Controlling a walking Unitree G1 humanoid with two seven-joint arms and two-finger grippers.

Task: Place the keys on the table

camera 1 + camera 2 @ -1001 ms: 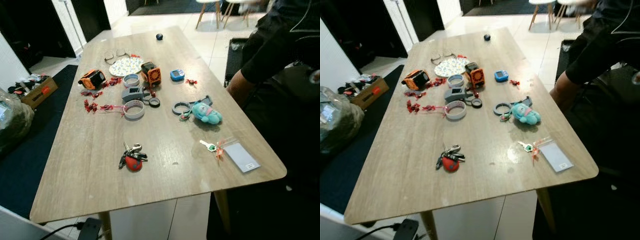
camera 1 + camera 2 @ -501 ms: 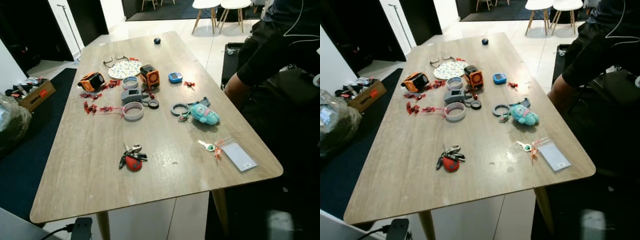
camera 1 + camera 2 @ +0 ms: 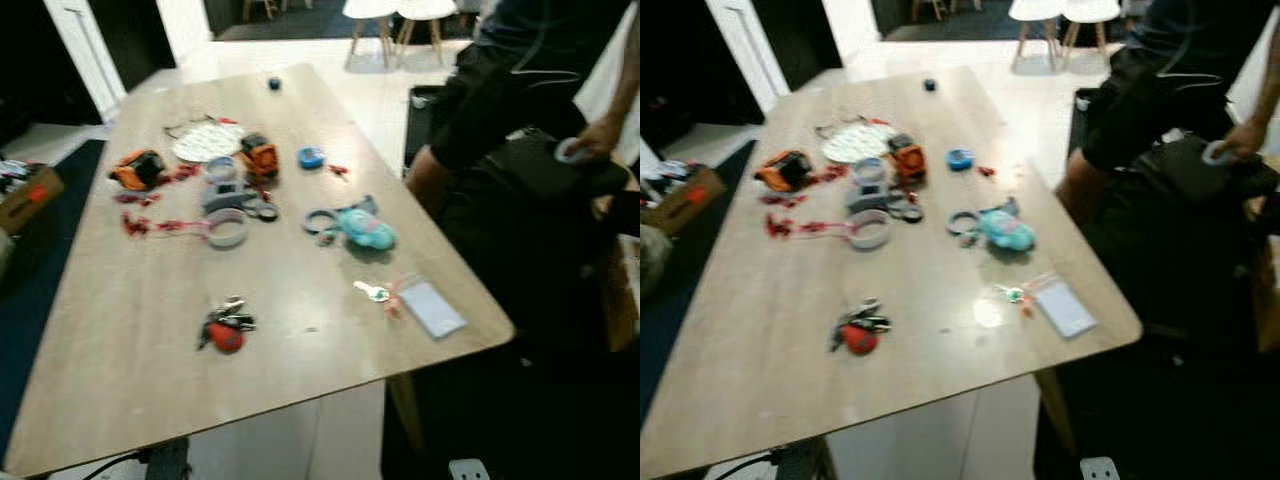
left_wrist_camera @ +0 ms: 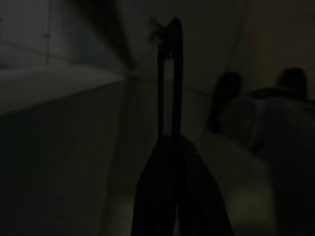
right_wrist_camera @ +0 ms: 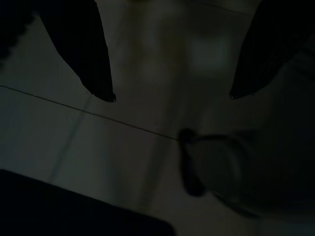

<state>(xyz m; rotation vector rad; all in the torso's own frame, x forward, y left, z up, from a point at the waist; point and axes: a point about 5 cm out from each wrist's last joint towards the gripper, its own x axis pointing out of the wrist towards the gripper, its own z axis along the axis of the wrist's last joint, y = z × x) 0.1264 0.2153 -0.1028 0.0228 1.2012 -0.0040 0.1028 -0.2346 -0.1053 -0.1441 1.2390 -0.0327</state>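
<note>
A bunch of keys with a red fob (image 3: 226, 326) lies on the wooden table (image 3: 120, 380), toward the near edge. A single key with a green tag (image 3: 372, 291) rests further right, beside a clear card sleeve (image 3: 432, 308). A blue plush keyring (image 3: 365, 229) lies mid-table. In the dark left wrist view my left gripper (image 4: 170, 29) hangs with its two fingers pressed together above a dim floor. My right gripper (image 5: 170, 98) hangs open over floor tiles, nothing between its fingers.
Tape rolls (image 3: 228, 232), orange gadgets (image 3: 137, 168), glasses and red clips crowd the table's far half. A person in dark clothes (image 3: 500, 90) stands at the table's right side, a hand holding a small ring (image 3: 572, 150). White stools (image 3: 390, 12) stand beyond.
The whole picture has slid left and blurred, so the camera has turned right. Things on the table lie as before. The person's hand with the ring has come into view.
</note>
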